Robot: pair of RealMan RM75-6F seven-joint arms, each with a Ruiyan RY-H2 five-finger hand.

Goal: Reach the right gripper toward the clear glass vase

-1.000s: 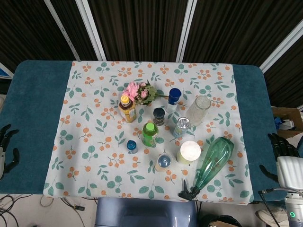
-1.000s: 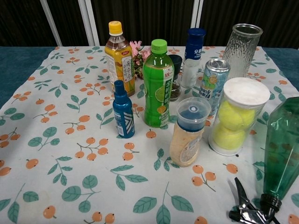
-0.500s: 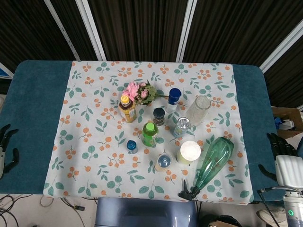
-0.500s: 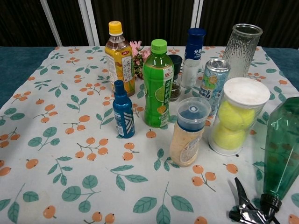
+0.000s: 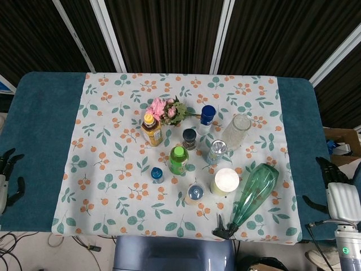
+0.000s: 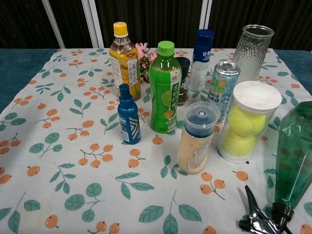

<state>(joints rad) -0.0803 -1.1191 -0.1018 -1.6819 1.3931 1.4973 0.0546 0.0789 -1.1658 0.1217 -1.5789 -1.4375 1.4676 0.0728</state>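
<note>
The clear glass vase (image 5: 236, 131) stands upright on the floral cloth, right of the middle; in the chest view the vase (image 6: 251, 48) is at the back right, behind a drink can. My right hand (image 5: 331, 183) hangs off the table's right edge, far to the lower right of the vase, fingers apart and holding nothing. My left hand (image 5: 7, 172) is at the far left edge of the head view, off the table, also empty with fingers spread. Neither hand shows in the chest view.
Crowded around the vase: a drink can (image 5: 216, 150), a blue-capped white bottle (image 5: 206, 118), a tennis-ball tube (image 5: 225, 182), a green spray bottle lying on its side (image 5: 254, 191), a green bottle (image 5: 179, 160), a yellow-capped tea bottle (image 5: 151, 129), pink flowers (image 5: 167, 110).
My right hand has crept slightly left at the table's right edge. The left hand and all the objects stay where they were.
</note>
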